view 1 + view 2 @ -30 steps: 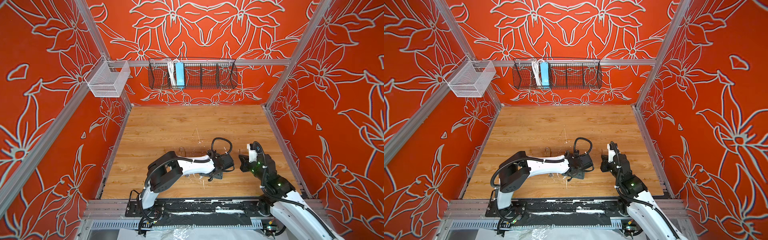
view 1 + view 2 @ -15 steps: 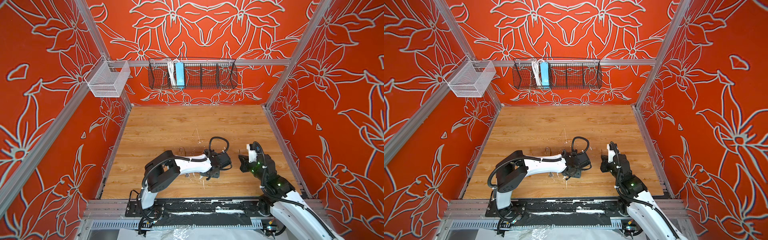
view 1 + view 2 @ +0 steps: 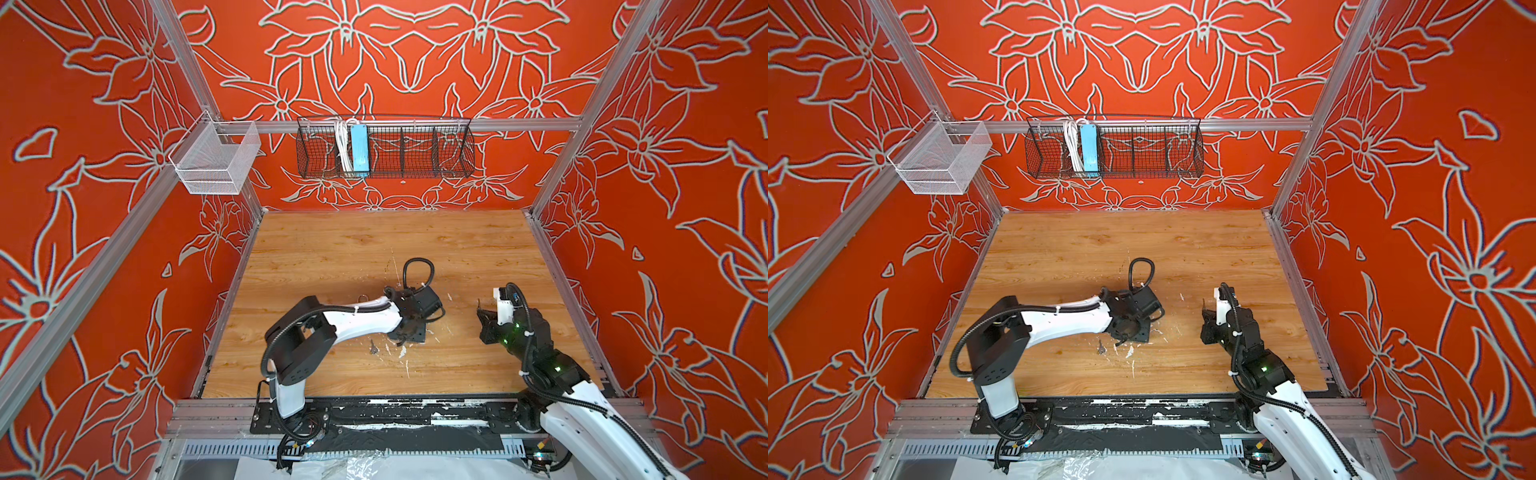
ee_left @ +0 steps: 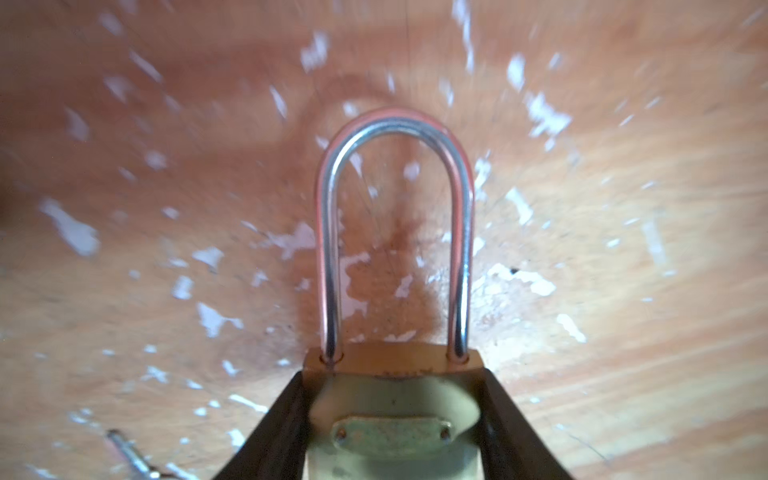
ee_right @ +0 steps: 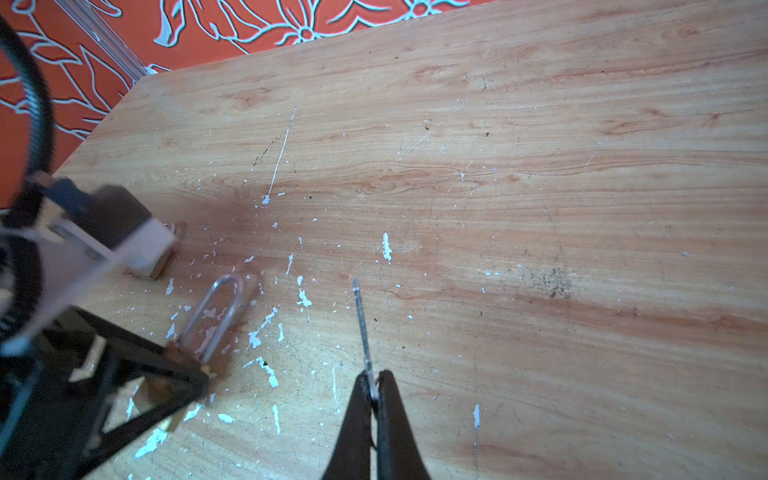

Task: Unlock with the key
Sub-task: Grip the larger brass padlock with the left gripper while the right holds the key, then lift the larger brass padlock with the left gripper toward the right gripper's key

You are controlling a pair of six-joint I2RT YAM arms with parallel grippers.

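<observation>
The scuffed wooden table (image 3: 374, 249) fills the floor of the red flowered booth. On the back wall hangs a black wire basket (image 3: 384, 145) with a blue box (image 3: 358, 147) standing in it, and a white mesh basket (image 3: 216, 160) hangs at the left corner.

The left arm (image 3: 357, 322) lies low across the front middle of the table. The right arm (image 3: 540, 361) reaches in from the front right, well apart from it.

The left gripper (image 4: 392, 374) pinches the brass padlock (image 4: 390, 432) by the sides of its body, down at the table near the front middle. The shackle (image 4: 328, 249) points away from the gripper, and both its legs sit in the body.

The right gripper (image 5: 374, 376) is pressed together on the key (image 5: 361, 320), whose blade sticks straight out past the fingertips above the table, to the right of the padlock.

A small metal piece (image 3: 373, 347) lies on the wood just beside the left gripper; I cannot tell what it is.
</observation>
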